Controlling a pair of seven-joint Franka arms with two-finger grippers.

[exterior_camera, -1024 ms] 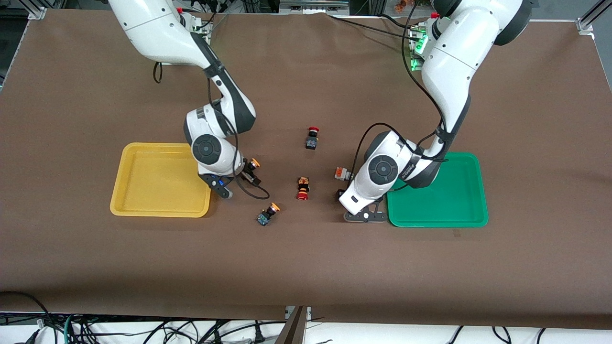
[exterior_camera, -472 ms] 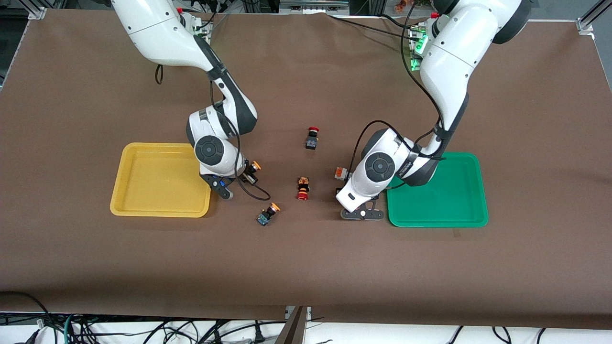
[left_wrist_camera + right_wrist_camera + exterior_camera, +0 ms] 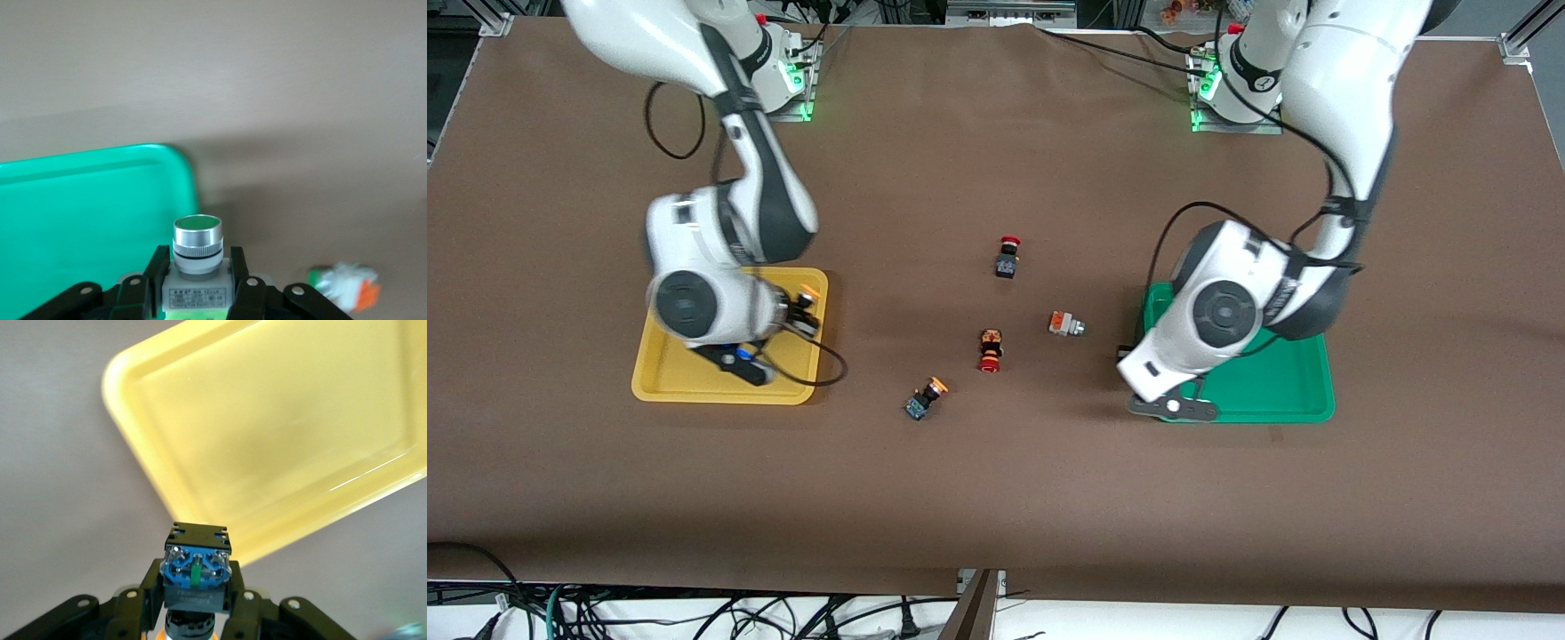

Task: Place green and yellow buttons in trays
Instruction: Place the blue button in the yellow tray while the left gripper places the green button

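Label on green button [image 3: 197, 263] body: print illegible.

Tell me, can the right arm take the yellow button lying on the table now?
Probably not yet. The right claw is shut on a yellow button over the yellow tray. The other yellow button lies in the open on the table, with nothing around it, so the way looks free once the claw is empty.

- The right gripper [image 3: 805, 313] hangs over the first tray [image 3: 660, 369], near its corner, gripping one button [image 3: 197, 570].
- The left gripper [image 3: 1125, 354] hangs over the second tray's [image 3: 1303, 404] edge, gripping another button [image 3: 197, 250].
- Between the two grippers, four buttons lie apart on the table [image 3: 996, 498].
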